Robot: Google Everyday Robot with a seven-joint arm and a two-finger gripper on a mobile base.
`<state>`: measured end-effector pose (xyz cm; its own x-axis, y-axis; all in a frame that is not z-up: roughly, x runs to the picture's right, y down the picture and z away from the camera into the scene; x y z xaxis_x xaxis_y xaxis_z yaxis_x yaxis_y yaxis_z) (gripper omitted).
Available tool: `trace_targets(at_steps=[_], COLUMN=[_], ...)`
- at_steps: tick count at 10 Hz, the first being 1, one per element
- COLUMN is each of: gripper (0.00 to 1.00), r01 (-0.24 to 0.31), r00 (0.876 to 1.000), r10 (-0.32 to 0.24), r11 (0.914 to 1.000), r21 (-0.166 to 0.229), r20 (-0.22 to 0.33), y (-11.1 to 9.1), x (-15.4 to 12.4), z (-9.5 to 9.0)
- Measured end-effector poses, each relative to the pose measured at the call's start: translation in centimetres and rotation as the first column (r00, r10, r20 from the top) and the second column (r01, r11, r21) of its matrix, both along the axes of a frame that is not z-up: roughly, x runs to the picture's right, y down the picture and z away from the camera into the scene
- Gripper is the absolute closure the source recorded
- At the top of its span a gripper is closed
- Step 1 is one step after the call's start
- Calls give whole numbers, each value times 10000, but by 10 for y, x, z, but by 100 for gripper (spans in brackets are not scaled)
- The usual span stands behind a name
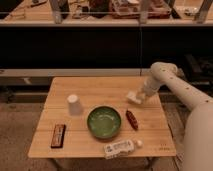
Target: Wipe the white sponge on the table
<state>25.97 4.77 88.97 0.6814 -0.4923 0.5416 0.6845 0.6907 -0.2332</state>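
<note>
Okay, near edge first: white bottle lying on its side along the front of the table, cap end pointing right; table is light wood planks, square; a dark flat bar lies at the front left corner area, long side running front to back, well apart from the bottle; green bowl sits upright about mid-table, just behind the bottle, looks to hold nothing; a small red-brown oblong thing lies just beside the bowl on its right, not clearly touching it; white cup stands upside down left of the bowl and a bit further back, near but apart; further back on the right half, the white sponge is near the table's right edge, behind the red-brown thing; my gripper is at the sponge's right end, touching or right on it; whether it is pinching the sponge or just resting against it I cannot tell; my arm is white and comes in from the right, bending down over the table's right edge to that spot; beyond the table a dark low wall, then a cluttered counter, items too blurred to name.
</note>
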Motion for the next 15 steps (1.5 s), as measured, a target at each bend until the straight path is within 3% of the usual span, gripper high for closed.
trace_targets(at_steps=[2, 6, 10, 13, 15], gripper=[100, 100, 100, 100, 100], r01=[-558, -1419, -2291, -2491, -2389], r00=[9977, 9877, 9732, 9685, 9710], r10=[560, 1384, 2269, 2488, 2388], r11=[9984, 9888, 9707, 9659, 9686], r21=[42, -457, -720, -705, -685], r20=[-390, -732, -382, -140, -97], y=[-8, -10, -40, -54, -55], x=[43, 73, 67, 61, 60], z=[-13, -11, 14, 21, 23])
